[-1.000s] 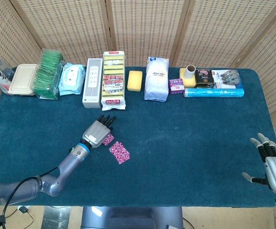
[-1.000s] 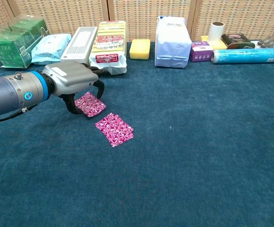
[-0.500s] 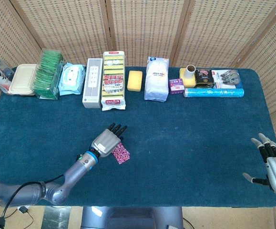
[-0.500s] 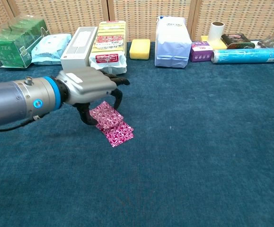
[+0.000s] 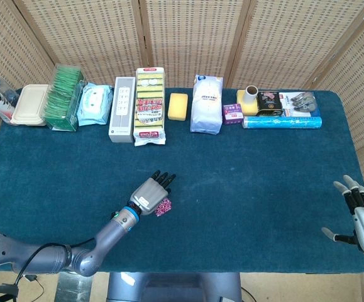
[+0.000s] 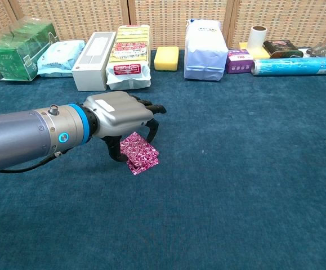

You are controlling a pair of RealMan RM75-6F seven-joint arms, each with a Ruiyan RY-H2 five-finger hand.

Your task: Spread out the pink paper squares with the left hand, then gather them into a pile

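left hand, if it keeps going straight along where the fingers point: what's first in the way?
Judging by the head view, the left hand points up and slightly right across bare table cloth. The first thing in that line looks like the white bag in the back row, perhaps the yellow sponge; depth is unclear.

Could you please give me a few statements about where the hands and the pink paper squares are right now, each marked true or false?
1. The left hand is over the pink paper squares. True.
2. The squares lie far apart on the cloth. False: they overlap in one spot.
3. The right hand is holding a paper square. False: it holds nothing, fingers spread, near the table's right edge.
4. The yellow sponge sits in the back row. True.
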